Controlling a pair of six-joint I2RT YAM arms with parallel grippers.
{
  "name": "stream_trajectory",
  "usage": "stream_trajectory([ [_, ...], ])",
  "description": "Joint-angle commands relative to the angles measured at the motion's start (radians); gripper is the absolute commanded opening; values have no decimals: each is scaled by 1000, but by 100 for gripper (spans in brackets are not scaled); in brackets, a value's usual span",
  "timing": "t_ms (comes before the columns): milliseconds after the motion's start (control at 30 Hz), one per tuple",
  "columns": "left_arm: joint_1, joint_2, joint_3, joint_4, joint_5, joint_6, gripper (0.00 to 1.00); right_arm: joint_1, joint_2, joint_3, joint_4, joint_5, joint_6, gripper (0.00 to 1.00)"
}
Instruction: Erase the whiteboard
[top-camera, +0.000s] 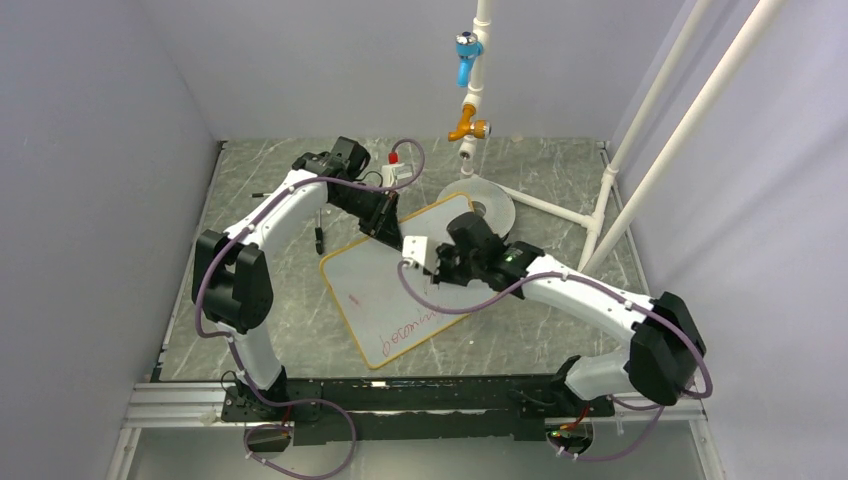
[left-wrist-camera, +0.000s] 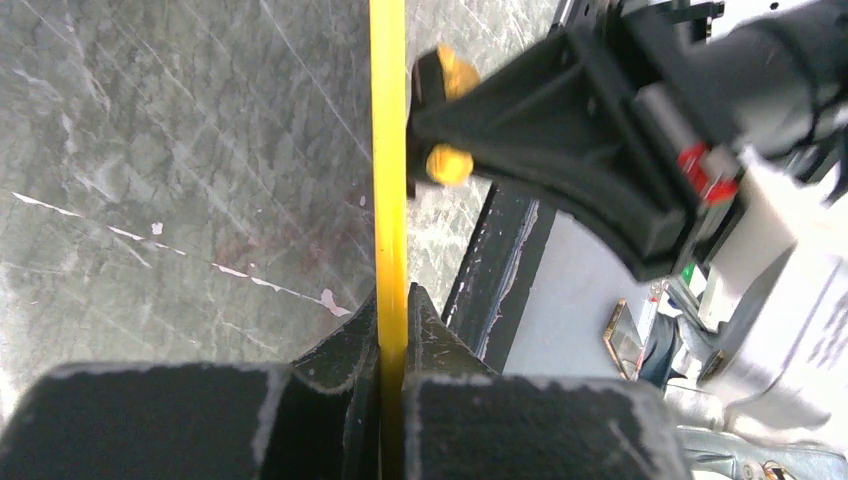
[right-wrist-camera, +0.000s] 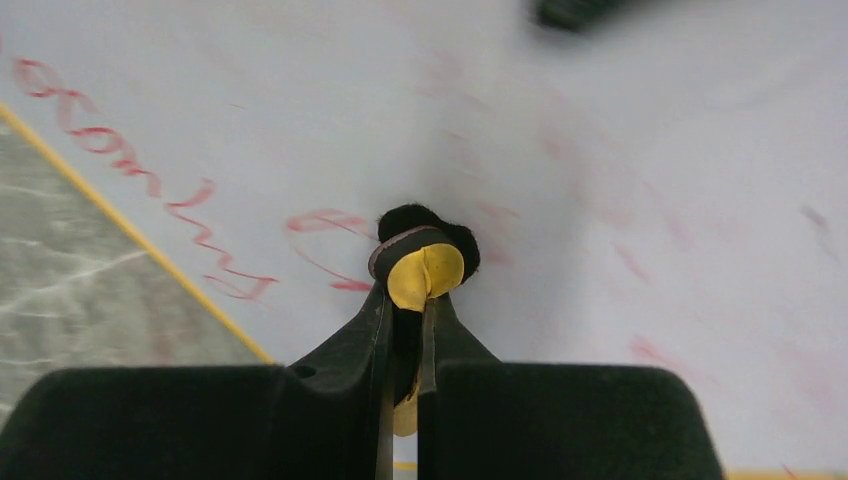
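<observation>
The whiteboard lies slanted at the middle of the table, with a thin yellow-orange frame. Red handwriting runs along its near end, and faint red smudges cover the rest. My left gripper is shut on the board's far edge; the left wrist view shows the frame edge-on between the fingers of the left gripper. My right gripper is over the board's middle, shut on a small yellow-and-black eraser. Its black pad touches the white surface beside the red strokes.
A round grey disc lies just behind the board's far corner. White pipes rise at the right, and a hanging pipe with a blue and orange valve is above the disc. A dark-handled screwdriver lies left of the board.
</observation>
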Motion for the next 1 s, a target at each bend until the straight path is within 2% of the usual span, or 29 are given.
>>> stream_trajectory([
  [0, -17, -67, 4, -25, 104, 8, 0, -71, -40, 4, 76, 61, 9, 0],
  [133, -17, -64, 4, -25, 101, 8, 0, 4, -28, -19, 28, -43, -20, 0],
  [300, -17, -65, -2, -27, 93, 11, 0, 148, 20, -28, -24, -70, -77, 0],
  [400, -17, -67, -6, -27, 92, 13, 0, 132, 24, -21, -5, -34, -60, 0],
  [700, -19, -65, -4, -23, 101, 9, 0, -75, -61, -13, 107, 82, 47, 0],
  [867, -19, -58, -4, -25, 101, 12, 0, -66, -60, -23, 70, 31, 17, 0],
  [967, -19, -58, -3, -25, 99, 12, 0, 6, -59, -51, 9, -42, -51, 0],
])
